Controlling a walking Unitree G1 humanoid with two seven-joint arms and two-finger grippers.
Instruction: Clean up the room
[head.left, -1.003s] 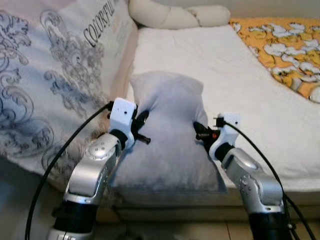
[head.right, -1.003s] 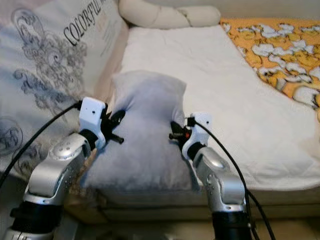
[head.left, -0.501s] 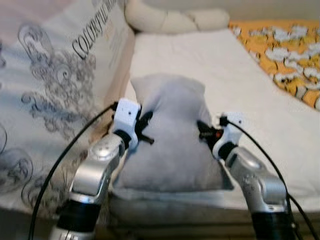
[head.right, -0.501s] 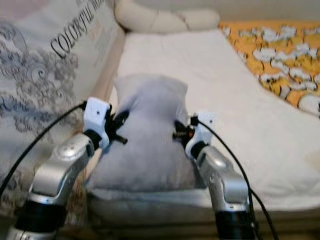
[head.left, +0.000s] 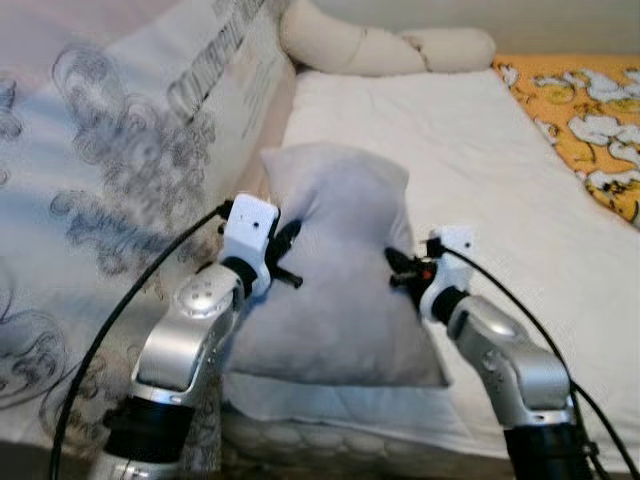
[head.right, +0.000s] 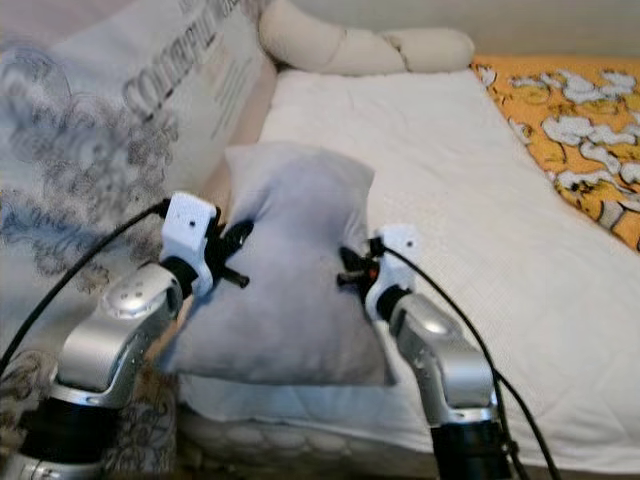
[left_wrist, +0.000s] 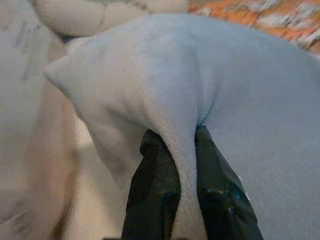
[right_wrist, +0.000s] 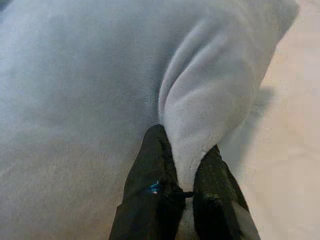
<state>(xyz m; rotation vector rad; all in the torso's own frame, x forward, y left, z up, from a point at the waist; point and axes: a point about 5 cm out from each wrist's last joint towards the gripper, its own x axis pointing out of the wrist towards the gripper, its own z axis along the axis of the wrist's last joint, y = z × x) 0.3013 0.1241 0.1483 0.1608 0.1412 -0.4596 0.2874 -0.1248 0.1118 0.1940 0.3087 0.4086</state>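
Left pincer, at the left edge of the grey pillow: both black fingers are clamped on a pinched fold of the pillow's fleece, as the left wrist view shows, with the fabric bulging up between them. Printed quilt, left of the pillow, rises as a pale slope with grey scrollwork and lettering; the pillow's left edge lies just beside it. Grey pillow, centre: it sits over the near edge of the bed, its long axis running near to far, the far corners pointing toward the head of the bed and the near hem hanging at the mattress edge. The pillow lies between the two arms, so each pincer grips one long side about midway along, and neither arm is clearly the nearer. Right pincer, at the pillow's right edge: its fingers are likewise shut on a ridge of fleece, seen in the right wrist view. Cream bolster, far end of the bed, lies across the mattress and well apart from the grey pillow. Orange patterned cover occupies the far right.

Judgement: the grip is symmetric and the pillow's axis points at the bolster, but the coming move probably turns the pillow and brings it toward the printed quilt on the left, the left arm reaching forward more than the right. An uneven pull would twist the soft fabric out of one grip.
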